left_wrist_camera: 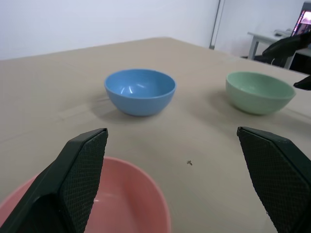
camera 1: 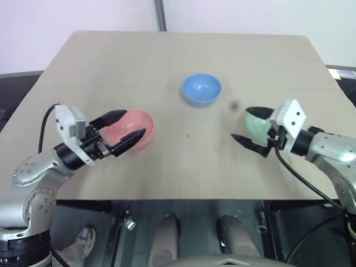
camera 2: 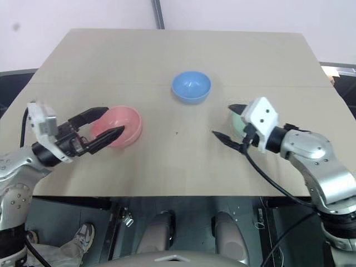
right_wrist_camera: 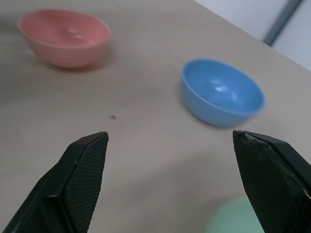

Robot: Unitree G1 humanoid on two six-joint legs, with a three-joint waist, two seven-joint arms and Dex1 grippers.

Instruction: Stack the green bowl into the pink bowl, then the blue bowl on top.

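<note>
Sitting apart (unstacked): one pink bowl, one green bowl, one blue bowl; both pincers gape empty

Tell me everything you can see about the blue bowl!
The blue bowl is small, round and sky-blue, smooth and plain like plastic, with shiny spots inside. It stands upright and empty on the tan table, farther back than the pink bowl and the green bowl, roughly between them. Nothing touches it but the table.
</note>
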